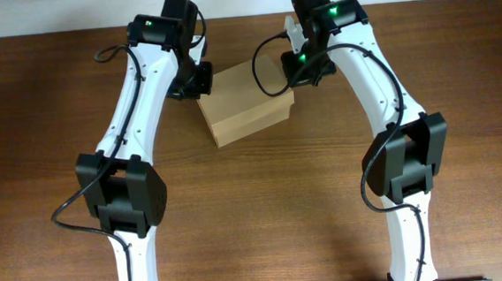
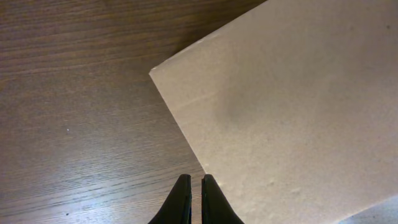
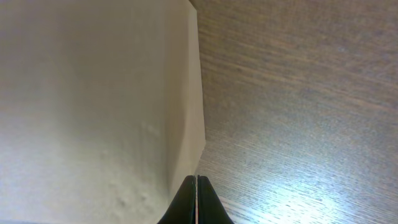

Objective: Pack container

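The dark brown wood-grain tabletop (image 1: 265, 210) takes up most of the overhead view. The white left arm (image 1: 133, 104) and white right arm (image 1: 375, 79) reach up it from the near edge and bend inward. Between their wrists, toward the far middle, sits the small plain tan cardboard box (image 1: 244, 105). It is turned slightly askew, and its top looks flat, with the flap lid apparently down. The left jaws are drawn nearly together with only a thin slit between them. They hold nothing and sit at the box's left corner edge, well above the wood. The right jaws are pressed together, and the box's right edge runs straight up to their tips. I cannot tell whether a thin lip of cardboard is caught there. The step in hand looks like steadying or squaring the closed box from both sides. To do it well, both arms should press inward evenly and low on the walls so the light box neither spins nor tips. The narrow jaw tips should bear on the firm corners rather than denting the soft top panel.
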Robot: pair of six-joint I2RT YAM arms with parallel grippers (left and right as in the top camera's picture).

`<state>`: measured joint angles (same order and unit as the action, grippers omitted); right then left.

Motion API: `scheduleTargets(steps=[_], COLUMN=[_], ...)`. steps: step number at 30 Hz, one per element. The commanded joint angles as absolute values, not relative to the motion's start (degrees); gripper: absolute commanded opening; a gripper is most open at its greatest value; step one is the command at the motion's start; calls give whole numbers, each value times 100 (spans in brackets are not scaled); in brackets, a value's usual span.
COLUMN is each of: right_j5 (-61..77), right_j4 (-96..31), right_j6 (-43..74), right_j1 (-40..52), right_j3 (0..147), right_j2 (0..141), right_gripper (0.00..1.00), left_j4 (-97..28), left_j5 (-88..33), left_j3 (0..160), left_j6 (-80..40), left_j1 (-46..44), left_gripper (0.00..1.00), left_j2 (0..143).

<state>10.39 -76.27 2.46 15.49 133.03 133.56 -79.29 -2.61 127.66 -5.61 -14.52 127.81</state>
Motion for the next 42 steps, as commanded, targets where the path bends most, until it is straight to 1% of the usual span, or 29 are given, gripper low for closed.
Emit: scheduleTargets(steps=[1, 17, 29, 42], right_j5=[1118, 961, 958, 958], right_j4=[-7699, -7872, -8003, -7572], right_j6=[167, 169, 169, 172], right_j1=[1651, 1927, 1929, 1949], right_j3=[13627, 13592, 13546, 12606], right_j2=[13107, 13128, 13253, 13351], right_gripper=[4, 4, 4, 4], left_j4=[-7946, -7839, -7476, -7415], left_j5=[-322, -432, -429, -427], left_j3=[12711, 12602, 11767, 11725], left_j6=[-613, -617, -617, -617], left_j1=[-1463, -1479, -1767, -1811], left_gripper=[7, 8, 8, 8], left_j2=[12641, 12645, 12652, 12652])
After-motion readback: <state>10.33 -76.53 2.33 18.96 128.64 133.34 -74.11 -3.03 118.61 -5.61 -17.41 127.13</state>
